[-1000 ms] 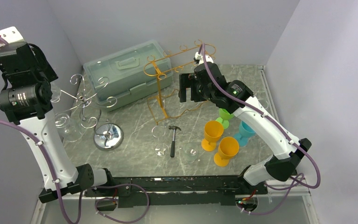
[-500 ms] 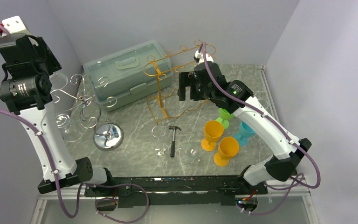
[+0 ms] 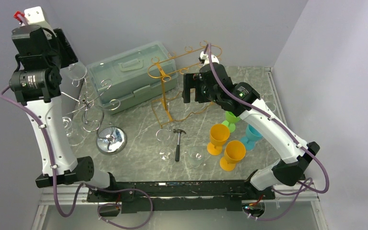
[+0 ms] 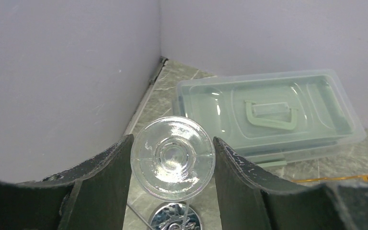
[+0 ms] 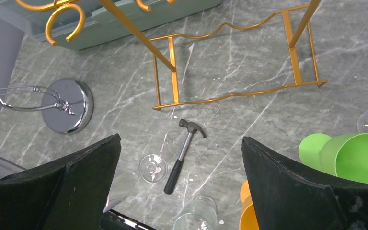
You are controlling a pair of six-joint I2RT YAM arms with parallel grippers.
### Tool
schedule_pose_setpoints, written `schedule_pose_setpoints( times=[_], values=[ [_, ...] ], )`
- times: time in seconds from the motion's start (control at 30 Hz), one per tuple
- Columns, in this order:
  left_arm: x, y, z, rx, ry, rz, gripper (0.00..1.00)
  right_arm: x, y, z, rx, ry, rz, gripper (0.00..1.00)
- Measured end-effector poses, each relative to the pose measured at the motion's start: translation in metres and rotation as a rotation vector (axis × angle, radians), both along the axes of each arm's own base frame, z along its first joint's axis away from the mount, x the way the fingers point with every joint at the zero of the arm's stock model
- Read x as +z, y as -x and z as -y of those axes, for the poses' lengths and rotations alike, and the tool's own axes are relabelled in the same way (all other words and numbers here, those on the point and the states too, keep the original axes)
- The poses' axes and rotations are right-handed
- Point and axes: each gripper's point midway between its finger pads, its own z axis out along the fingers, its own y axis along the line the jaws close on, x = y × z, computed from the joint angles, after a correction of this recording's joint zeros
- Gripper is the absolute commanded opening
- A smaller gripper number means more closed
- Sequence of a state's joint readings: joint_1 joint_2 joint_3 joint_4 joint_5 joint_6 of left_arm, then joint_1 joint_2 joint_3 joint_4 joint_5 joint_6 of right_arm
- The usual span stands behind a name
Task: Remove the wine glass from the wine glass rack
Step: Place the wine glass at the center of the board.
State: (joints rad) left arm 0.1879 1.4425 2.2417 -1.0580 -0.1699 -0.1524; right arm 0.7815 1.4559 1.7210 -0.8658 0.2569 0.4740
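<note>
Soft, even white light fills every view, with faint shadows on the grey marbled desk [image 3: 134,120]. The round chrome rack base [image 3: 111,140] glares. In the left wrist view the black fingers [image 4: 100,187] of the left claw [image 4: 172,143] blur, while the clear wine glass [image 4: 172,160] glints sharp.

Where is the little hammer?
In the top view the hammer lies mid-table, on the near side of the gold rack, between a clear glass and the orange cups.

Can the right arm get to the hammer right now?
Probably yes. The right gripper hangs open and empty, and the hammer lies bare on the table, apart from the gold rack and the nearest glass.
</note>
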Motion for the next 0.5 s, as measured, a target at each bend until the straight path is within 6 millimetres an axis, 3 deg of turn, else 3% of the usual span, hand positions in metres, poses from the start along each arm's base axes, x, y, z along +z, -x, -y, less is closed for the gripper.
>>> schedule_pose_setpoints(
  times=[0.5],
  values=[
    [0.005, -0.017, 0.055, -0.167, 0.009, 0.015, 0.28, -0.006, -0.005, -0.005, 0.002, 0.011, -0.007, 1.0]
  ],
)
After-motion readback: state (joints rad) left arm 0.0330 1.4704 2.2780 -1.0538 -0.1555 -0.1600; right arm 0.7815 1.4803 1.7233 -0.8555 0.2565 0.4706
